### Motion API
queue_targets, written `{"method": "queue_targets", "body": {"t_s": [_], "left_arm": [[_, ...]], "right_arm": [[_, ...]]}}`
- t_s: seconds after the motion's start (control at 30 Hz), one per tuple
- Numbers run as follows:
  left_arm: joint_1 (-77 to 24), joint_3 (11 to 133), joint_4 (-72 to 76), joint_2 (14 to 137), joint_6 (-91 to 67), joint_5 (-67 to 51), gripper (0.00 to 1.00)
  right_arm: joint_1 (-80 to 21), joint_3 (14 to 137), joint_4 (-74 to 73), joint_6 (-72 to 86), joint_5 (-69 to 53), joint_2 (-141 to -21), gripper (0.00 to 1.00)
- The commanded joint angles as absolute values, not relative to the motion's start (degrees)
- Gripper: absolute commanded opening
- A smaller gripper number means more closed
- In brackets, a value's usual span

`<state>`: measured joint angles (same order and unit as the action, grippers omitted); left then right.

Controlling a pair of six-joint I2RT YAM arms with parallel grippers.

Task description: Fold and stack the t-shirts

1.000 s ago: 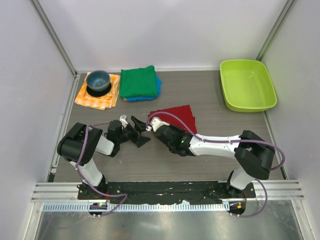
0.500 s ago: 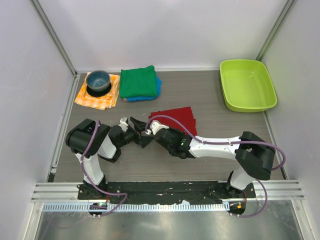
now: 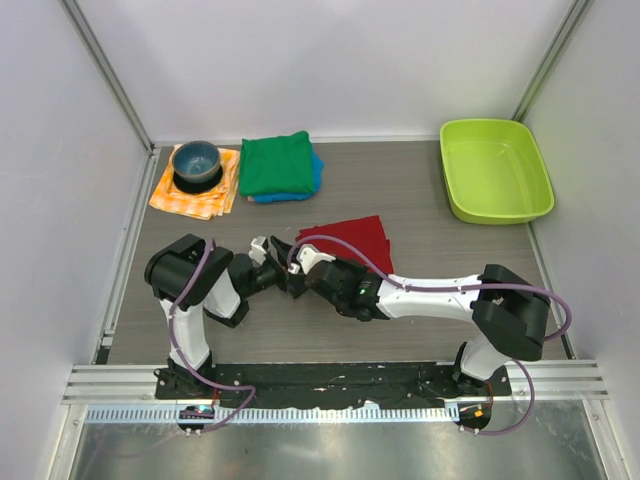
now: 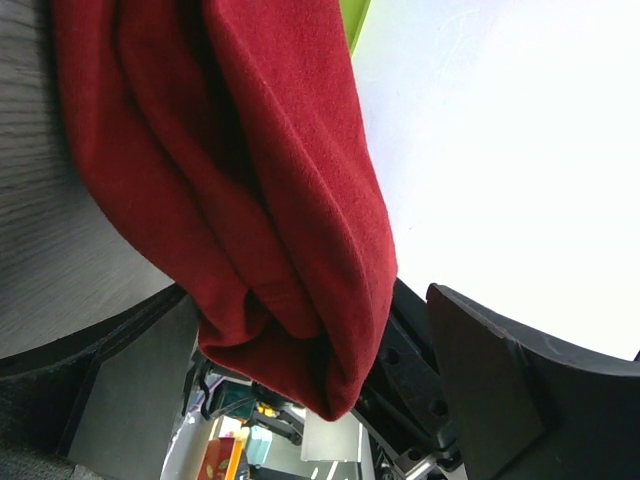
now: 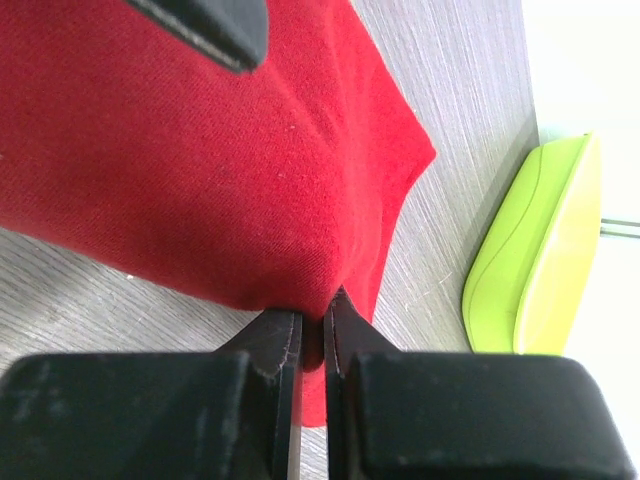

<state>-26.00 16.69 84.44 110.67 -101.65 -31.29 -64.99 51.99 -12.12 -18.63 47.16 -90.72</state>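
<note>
Nearest you, the two grippers meet over the middle of the table (image 3: 440,250), just left of centre. Your right gripper (image 5: 311,322) has its jaws almost together, pinching the near-left corner of the red t-shirt (image 3: 352,236) and holding that corner up off the wood. Your left gripper (image 3: 283,266) faces it from the left with its jaws spread wide. In the left wrist view the lifted red fold hangs between the two fingers (image 4: 500,390), and the jaws are not closed on it.

Beyond the pinch, the rest of the red t-shirt lies folded on the table, running away to the right and far side.

At the far edge, the green t-shirt (image 3: 275,163) sits folded on top of the blue t-shirt (image 3: 316,176), of which you see only a strip along the right and near sides. Just left of that stack, an orange-and-white checked cloth (image 3: 190,200) carries a dark blue bowl (image 3: 197,160). In the far right corner stands a lime tub (image 3: 495,210), well apart from the shirts.
</note>
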Motion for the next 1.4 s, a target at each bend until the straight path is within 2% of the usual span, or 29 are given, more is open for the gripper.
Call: {"method": "queue_targets", "body": {"t_s": [0.0, 0.4, 0.9, 1.37], "left_arm": [[-27.9, 14.4, 86.4, 113.7, -104.2, -32.9, 1.0], [-31.3, 10.4, 86.2, 113.6, -104.0, -30.9, 1.0], [-31.6, 18.9, 85.6, 122.5, -103.6, -28.8, 1.0], [-31.5, 20.5, 84.4, 123.6, -102.7, -28.7, 1.0]], "right_arm": [[-65.8, 55.4, -10.5, -19.9, 49.7, -87.7, 0.01], [-65.9, 55.4, -9.5, -20.7, 49.6, -88.1, 0.01], [-69.3, 53.9, -13.6, -17.7, 52.3, -83.4, 0.01], [-72.0, 52.6, -17.5, -14.8, 53.4, -82.2, 0.01]]}}
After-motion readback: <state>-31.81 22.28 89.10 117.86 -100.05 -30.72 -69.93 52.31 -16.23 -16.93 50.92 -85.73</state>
